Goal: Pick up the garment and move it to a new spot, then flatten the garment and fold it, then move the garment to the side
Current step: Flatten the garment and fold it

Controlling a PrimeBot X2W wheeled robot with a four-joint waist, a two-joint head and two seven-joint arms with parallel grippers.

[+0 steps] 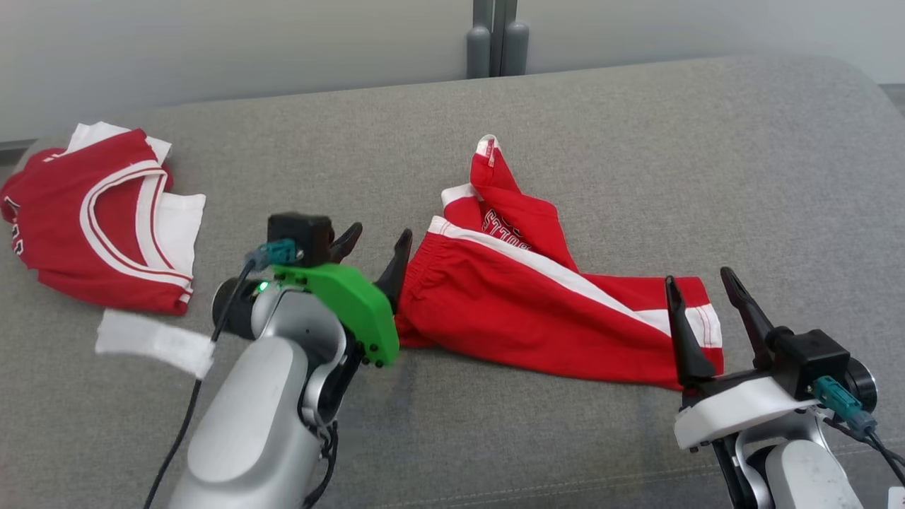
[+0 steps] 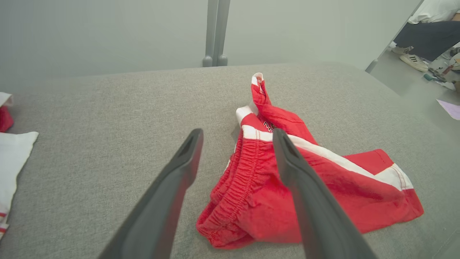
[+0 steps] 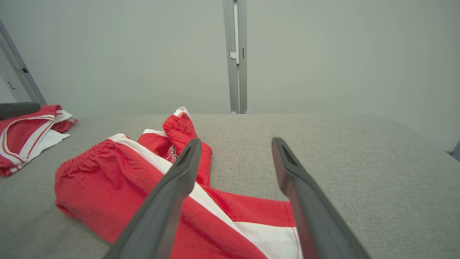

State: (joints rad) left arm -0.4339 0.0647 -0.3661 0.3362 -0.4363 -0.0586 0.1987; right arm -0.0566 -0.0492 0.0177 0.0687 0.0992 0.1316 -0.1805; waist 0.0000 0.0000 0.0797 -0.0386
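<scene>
- My left fingers (image 1: 396, 272) are spread apart and grasp nothing; they hover at the elastic waistband end of the crumpled red fabric shorts with white side stripes (image 1: 523, 311).
- My right fingers (image 1: 682, 332) are spread wide as well, empty, over the shorts' white-trimmed leg hem.
- The shorts lie between my two sets of fingers on the grey woven surface (image 1: 636, 141), with one leg twisted away beyond the fingertips.
- I cannot tell whether either set touches the cloth.
- Well to the left of my left fingers lies a folded red-and-white jersey (image 1: 92, 219), and a white strip (image 1: 152, 341) is stuck to my left arm's cable.
</scene>
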